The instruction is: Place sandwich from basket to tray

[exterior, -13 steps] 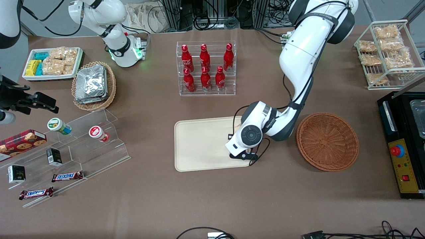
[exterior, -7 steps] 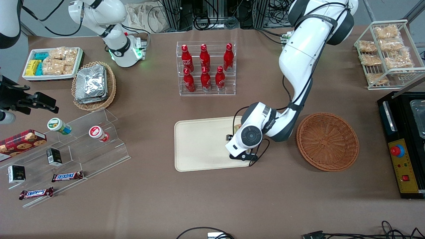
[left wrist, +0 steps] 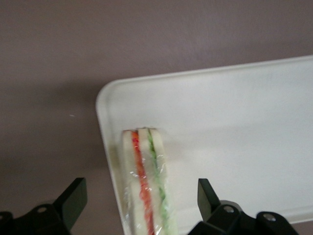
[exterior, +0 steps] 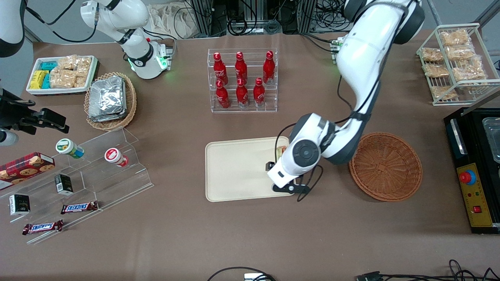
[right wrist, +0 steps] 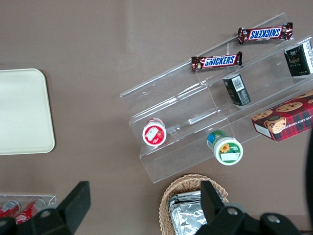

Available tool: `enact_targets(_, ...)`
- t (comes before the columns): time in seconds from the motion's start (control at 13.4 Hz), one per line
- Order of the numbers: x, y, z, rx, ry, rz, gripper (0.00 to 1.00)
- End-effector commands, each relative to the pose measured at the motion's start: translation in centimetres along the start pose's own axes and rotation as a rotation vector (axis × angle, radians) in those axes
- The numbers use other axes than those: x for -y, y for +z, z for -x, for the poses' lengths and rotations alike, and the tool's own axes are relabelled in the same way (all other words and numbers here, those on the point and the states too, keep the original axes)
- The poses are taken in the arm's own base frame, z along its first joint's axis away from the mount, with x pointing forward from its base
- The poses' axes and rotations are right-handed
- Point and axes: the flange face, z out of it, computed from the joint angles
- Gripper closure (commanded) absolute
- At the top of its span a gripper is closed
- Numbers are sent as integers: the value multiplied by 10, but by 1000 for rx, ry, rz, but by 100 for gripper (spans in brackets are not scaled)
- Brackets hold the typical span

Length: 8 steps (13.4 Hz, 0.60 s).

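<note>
The sandwich [left wrist: 146, 188], a wrapped wedge with orange-red and green filling, lies on the cream tray [left wrist: 234, 122] close to its rounded corner and rim. In the front view the sandwich [exterior: 280, 150] peeks out beside the arm's wrist, at the tray's [exterior: 234, 171] end nearest the basket. My gripper [left wrist: 139, 191] hangs above the sandwich, open, with a black finger [left wrist: 73, 196] standing clear of the wrap on each side. The reddish-brown wicker basket [exterior: 385, 166] sits empty beside the tray, toward the working arm's end.
A clear rack of red bottles [exterior: 242, 80] stands farther from the front camera than the tray. Toward the parked arm's end are an acrylic stand with snacks [exterior: 90, 171] and a tan basket of foil packets [exterior: 110, 100]. A black control box [exterior: 474, 168] lies past the basket.
The wrist has risen and shifted slightly toward the basket. The sandwich stays lying on the tray, free of the fingers.
</note>
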Motion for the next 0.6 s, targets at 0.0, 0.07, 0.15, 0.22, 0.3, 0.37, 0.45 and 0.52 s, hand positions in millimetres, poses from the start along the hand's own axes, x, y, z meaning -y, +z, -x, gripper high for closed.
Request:
enact_targets(0.0,58,-90,2,-11,-74,2,0)
enact_targets(0.07,73,-115,7,-5,-88,3,0)
enact_targets(0.15,99,-142,9,2,-121,-2,0)
enact_targets(0.22,113,-166,19,14,-137,-12,0)
enact_targets(0.3,120,-192,32,18,-139,-35,0)
enact_targets(0.37,127,-215,46,19,-143,-50,0)
enact_targets(0.45,133,-234,57,18,-149,-58,0)
enact_targets(0.52,141,-247,65,24,-135,-69,0)
